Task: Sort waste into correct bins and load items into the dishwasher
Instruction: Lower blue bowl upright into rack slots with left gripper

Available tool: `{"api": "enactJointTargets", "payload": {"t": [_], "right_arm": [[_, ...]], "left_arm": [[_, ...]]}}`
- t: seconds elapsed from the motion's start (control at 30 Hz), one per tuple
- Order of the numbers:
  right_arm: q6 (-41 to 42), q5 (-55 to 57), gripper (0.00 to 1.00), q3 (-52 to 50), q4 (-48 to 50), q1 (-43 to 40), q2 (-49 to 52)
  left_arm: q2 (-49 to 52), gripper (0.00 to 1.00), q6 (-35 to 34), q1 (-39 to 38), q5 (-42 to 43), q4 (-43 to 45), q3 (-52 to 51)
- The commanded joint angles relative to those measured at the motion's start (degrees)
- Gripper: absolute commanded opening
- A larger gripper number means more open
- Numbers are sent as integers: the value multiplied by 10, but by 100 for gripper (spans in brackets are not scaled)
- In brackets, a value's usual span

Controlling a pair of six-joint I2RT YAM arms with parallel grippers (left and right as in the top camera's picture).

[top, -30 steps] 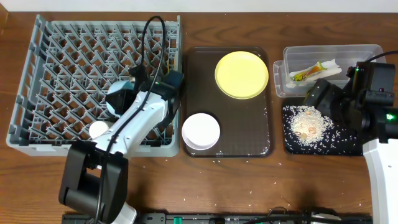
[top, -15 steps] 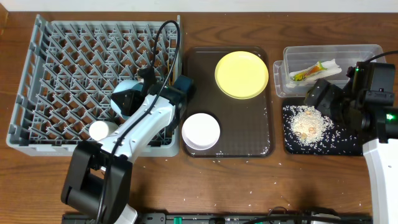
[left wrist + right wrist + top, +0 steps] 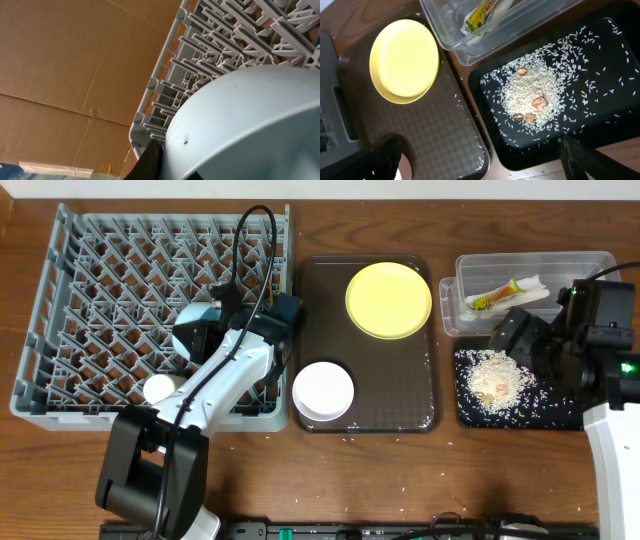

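My left gripper (image 3: 218, 315) is shut on the rim of the light blue bowl (image 3: 195, 335) and holds it over the grey dish rack (image 3: 100, 260). In the left wrist view the bowl (image 3: 250, 125) fills the lower right, with one dark finger (image 3: 150, 160) against its edge. A small white cup (image 3: 158, 388) sits in the rack's front. My right gripper (image 3: 520, 335) is open and empty above the black tray (image 3: 560, 412) of rice crumbs (image 3: 530, 95). The clear tub (image 3: 590, 265) holds the snack wrapper (image 3: 497, 297) and tissue (image 3: 535, 283). The chopsticks are out of view.
A dark brown serving tray (image 3: 385, 380) between rack and bins carries the yellow plate (image 3: 388, 300) and white bowl (image 3: 323, 391). Loose rice grains lie along the tray's right edge and on the table in front. The plate also shows in the right wrist view (image 3: 404, 60).
My left arm swung the light blue bowl slightly right, then back left over the rack. The right arm has not moved.
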Motion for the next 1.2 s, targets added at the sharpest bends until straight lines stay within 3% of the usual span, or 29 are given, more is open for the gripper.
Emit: {"api": "enactJointTargets", "payload": {"t": [0.0,0.23,0.37,0.47,0.6,0.97,1.07,1.17], "right_arm": [[-3,1,98,-2,-4,5,-2],[-3,1,99,-2,-5,5,-2],[-3,1,98,-2,-5,5,-2],[-3,1,99,-2,-5,5,-2],[-3,2,98,-2,-7,5,-2],[-3,2,99,-2,-5,5,-2],[-3,2,99,-2,-5,5,-2],[-3,2,99,-2,-4,5,-2]], "left_arm": [[-2,8,-12,1,-7,-1,-5],[-2,7,-15,2,-27,-35,-5],[-2,7,-23,8,-33,-34,-5],[0,7,-23,12,15,-12,-6],[5,8,-20,14,-13,-10,-6],[5,13,-21,-3,112,-12,-6],[5,8,-21,-11,107,-34,-4],[-9,7,-120,-10,64,-146,22]]}}
